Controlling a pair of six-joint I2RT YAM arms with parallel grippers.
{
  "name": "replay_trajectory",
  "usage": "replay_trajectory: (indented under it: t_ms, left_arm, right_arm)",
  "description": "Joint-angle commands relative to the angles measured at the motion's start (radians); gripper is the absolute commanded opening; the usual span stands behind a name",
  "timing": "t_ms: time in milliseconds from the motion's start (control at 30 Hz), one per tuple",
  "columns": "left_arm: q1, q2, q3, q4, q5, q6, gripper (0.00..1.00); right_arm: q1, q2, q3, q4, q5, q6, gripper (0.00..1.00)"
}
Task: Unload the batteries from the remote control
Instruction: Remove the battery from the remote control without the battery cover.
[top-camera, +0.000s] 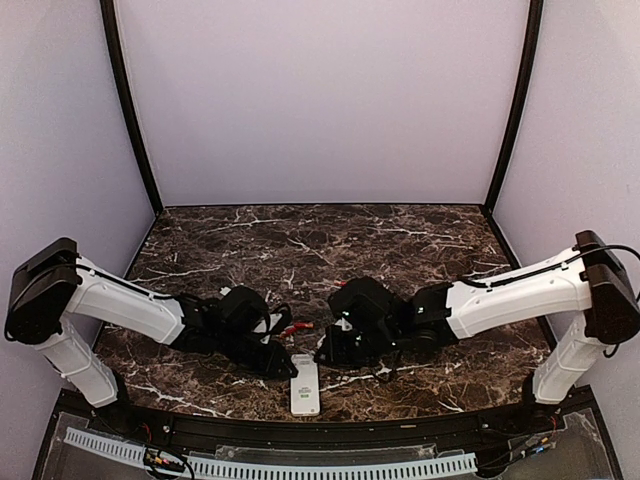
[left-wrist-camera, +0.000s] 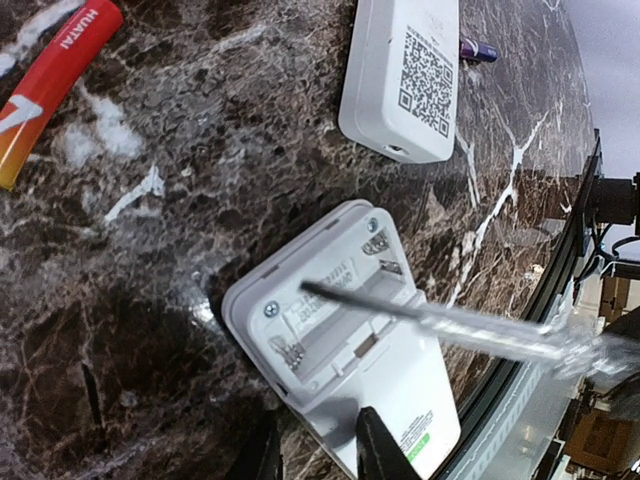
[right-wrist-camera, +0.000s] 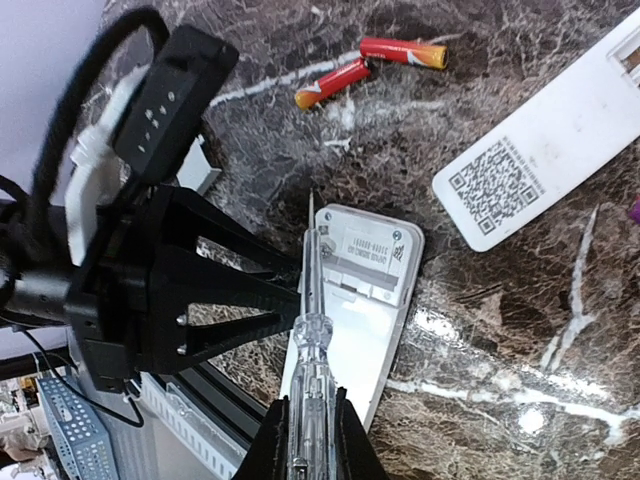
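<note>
Marble-dark and polished, the surface (top-camera: 400, 240) carries everything, and my two arms meet low over its near middle. Between them lies the open remote (left-wrist-camera: 400, 390), back up. Its battery bay (left-wrist-camera: 335, 325) is uncovered and, as far as I can see, empty: bare springs and contacts, no cell inside. A second remote (left-wrist-camera: 410, 70) with a QR label lies just beyond it, not touching.

My left gripper (left-wrist-camera: 320, 432) has one finger over the open remote's white shell and the other off its long edge. I cannot tell whether it clamps or only steadies. My right gripper (right-wrist-camera: 305, 445) is pinched on the clear handle of a screwdriver (right-wrist-camera: 308, 340), whose tip hangs over the bay.

The red batteries (right-wrist-camera: 403, 51) lie loose on the surface beyond the open remote, two close together. A dark battery (left-wrist-camera: 478, 48) peeks out past the second remote.

I judge these cells light, rigid and smooth-skinned. Being round on polished stone, they will roll at the slightest nudge. I would take one across the middle of its barrel, fingers square to its length, never by the ends. I would come straight down, so that neither finger touches first and sends it rolling.
</note>
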Motion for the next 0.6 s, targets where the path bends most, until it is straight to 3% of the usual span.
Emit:
replay_trajectory:
  t_ms: [0, 133, 333, 467, 567]
  left_arm:
    - [-0.001, -0.044, 0.004, -0.132, -0.108, 0.015, 0.32]
    - [0.001, -0.123, 0.035, -0.181, -0.17, 0.012, 0.53]
    - [0.061, -0.239, 0.117, -0.356, -0.204, 0.081, 0.66]
    - [0.184, -0.316, 0.218, -0.521, -0.215, 0.215, 0.81]
    - [0.347, -0.339, 0.297, -0.632, -0.21, 0.346, 0.87]
  right_arm:
    - [-0.026, -0.113, -0.062, 0.115, 0.041, 0.004, 0.0]
    - [-0.04, -0.197, -0.094, 0.109, 0.083, -0.022, 0.0]
    - [-0.082, -0.28, -0.112, 0.034, 0.15, -0.074, 0.0]
    - [-0.144, -0.374, -0.154, -0.032, 0.201, -0.126, 0.0]
    - [-0.212, -0.466, -0.22, -0.039, 0.199, -0.155, 0.0]
